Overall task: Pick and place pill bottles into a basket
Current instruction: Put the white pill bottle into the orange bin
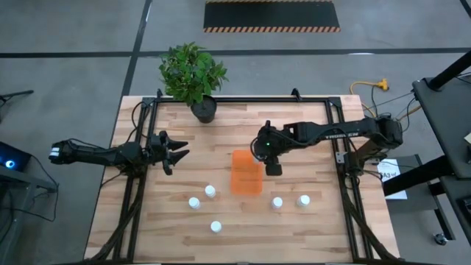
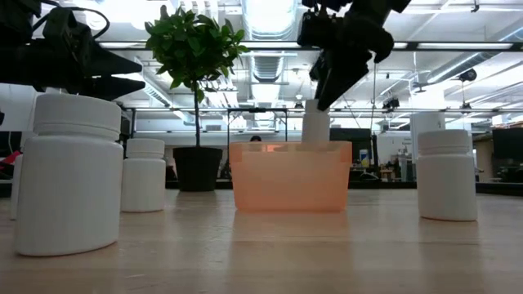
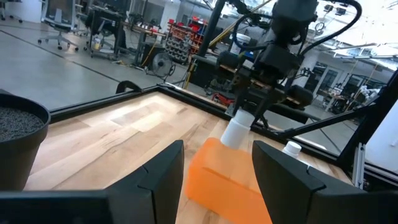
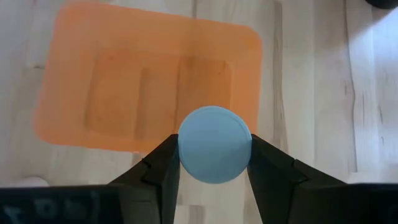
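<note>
Orange plastic marks the basket [image 1: 246, 174], which is seen from above near the middle of the wooden surface [image 1: 309, 228], with the right gripper [image 1: 270, 163] held at its right edge and a bottle clamped between its fingers. Five other pill bottles are left standing on the surface: two [image 1: 210, 191] [image 1: 194, 203] to the left of the basket, one [image 1: 215, 227] nearer the front edge, and two [image 1: 277, 202] [image 1: 304, 199] to the right. The left gripper [image 1: 175, 149] is held spread open, well apart from the basket, and a potted plant [image 1: 194, 73] is set at the far edge. At table height, the held bottle [image 2: 315, 127] is seen upright, its lower end behind the basket's translucent wall [image 2: 290, 175]; whether it touches the floor of the basket cannot be told. From the left wrist, the same bottle [image 3: 237, 130] is seen gripped over the basket's far side [image 3: 217, 174]. From the right wrist, the bottle's round cap [image 4: 214, 144] is squeezed between the two fingers [image 4: 163, 168], above the basket [image 4: 124, 93], in which no bottle is seen lying.
</note>
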`<action>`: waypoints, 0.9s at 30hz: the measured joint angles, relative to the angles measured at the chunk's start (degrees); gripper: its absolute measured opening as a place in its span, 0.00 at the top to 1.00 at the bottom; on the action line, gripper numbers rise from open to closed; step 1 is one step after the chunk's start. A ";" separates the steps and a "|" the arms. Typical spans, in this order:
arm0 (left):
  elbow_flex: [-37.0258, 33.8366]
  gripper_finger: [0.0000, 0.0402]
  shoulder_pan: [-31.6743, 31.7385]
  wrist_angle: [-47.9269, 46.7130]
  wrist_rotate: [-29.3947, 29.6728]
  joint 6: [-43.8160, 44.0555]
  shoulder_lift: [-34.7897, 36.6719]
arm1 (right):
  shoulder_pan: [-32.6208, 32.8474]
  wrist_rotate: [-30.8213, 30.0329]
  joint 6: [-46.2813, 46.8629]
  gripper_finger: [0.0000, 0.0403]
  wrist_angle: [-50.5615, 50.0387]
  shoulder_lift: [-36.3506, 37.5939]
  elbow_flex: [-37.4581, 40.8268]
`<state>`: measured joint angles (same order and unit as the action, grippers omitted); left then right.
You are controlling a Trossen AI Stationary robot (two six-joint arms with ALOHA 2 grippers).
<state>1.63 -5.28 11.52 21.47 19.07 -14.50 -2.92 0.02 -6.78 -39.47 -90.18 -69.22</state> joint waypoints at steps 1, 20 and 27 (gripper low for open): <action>0.00 0.57 0.00 -0.01 0.00 0.00 0.00 | -0.21 0.07 0.01 0.65 0.24 0.01 0.16; 0.00 0.57 0.00 -0.01 0.00 0.00 0.00 | -0.90 0.07 -1.39 0.65 9.78 -7.29 5.09; 0.00 0.57 0.02 -0.01 0.00 0.00 0.00 | -1.74 0.03 -1.74 0.65 10.54 -9.23 4.84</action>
<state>1.63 -5.26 11.51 21.47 19.07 -14.50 -4.65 0.05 -8.51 -28.93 -99.42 -64.38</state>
